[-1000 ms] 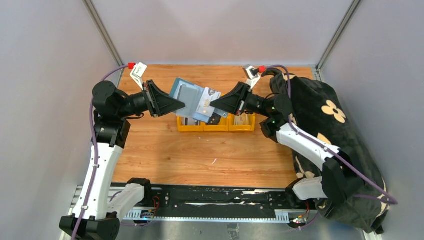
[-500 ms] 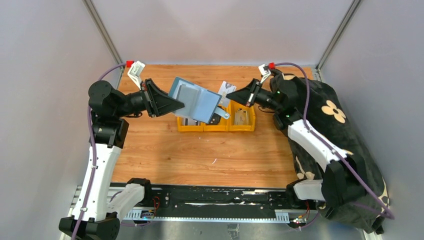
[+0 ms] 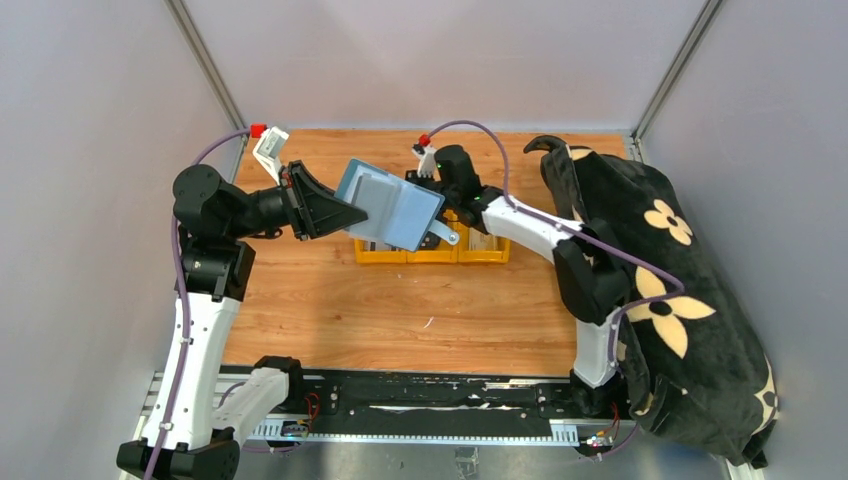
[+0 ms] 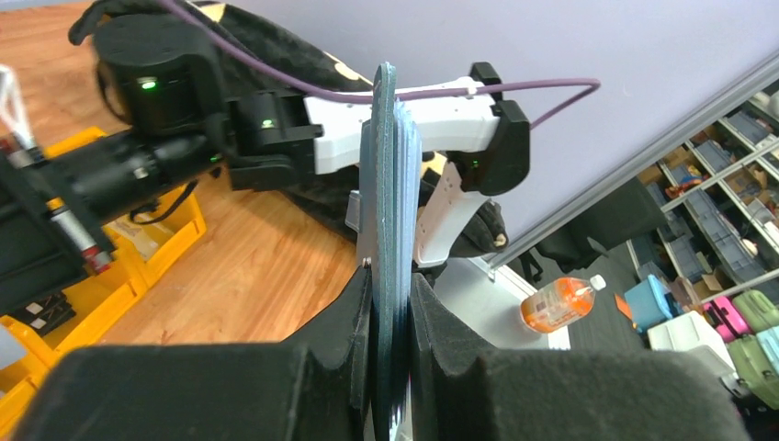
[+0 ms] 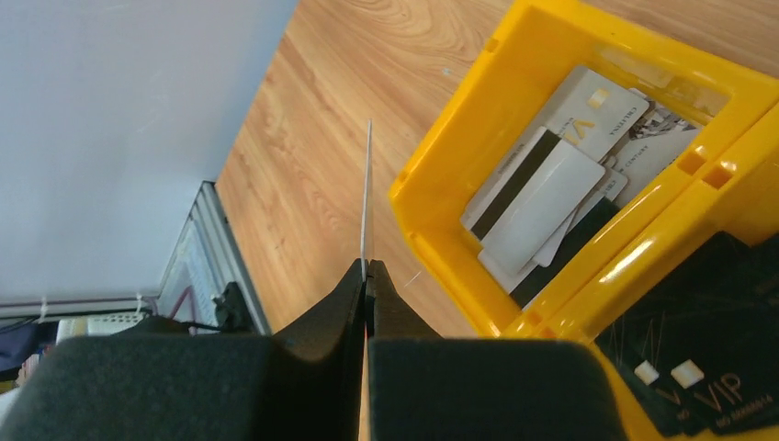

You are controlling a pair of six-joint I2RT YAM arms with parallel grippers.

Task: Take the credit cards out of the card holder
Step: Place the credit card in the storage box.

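Note:
My left gripper (image 3: 358,213) is shut on the slate-blue card holder (image 3: 395,208) and holds it in the air above the yellow bins, tab end to the right. In the left wrist view the holder (image 4: 386,175) stands edge-on between my jaws (image 4: 390,280). My right gripper (image 5: 366,268) is shut on a thin pale credit card (image 5: 367,193), seen edge-on, just beside the yellow bin's rim (image 5: 432,234). In the top view my right wrist (image 3: 452,172) is behind the holder and its fingertips are hidden.
A row of yellow bins (image 3: 432,250) stands mid-table. One compartment holds several pale cards (image 5: 542,197); the neighbouring one holds dark cards (image 5: 707,372). A black flowered cushion (image 3: 660,270) fills the right side. Walls close in the back and sides.
My right gripper pulled a card out of the holder, drew back to the right, then swung left behind the holder over the bins. My left gripper kept the holder nearly still.

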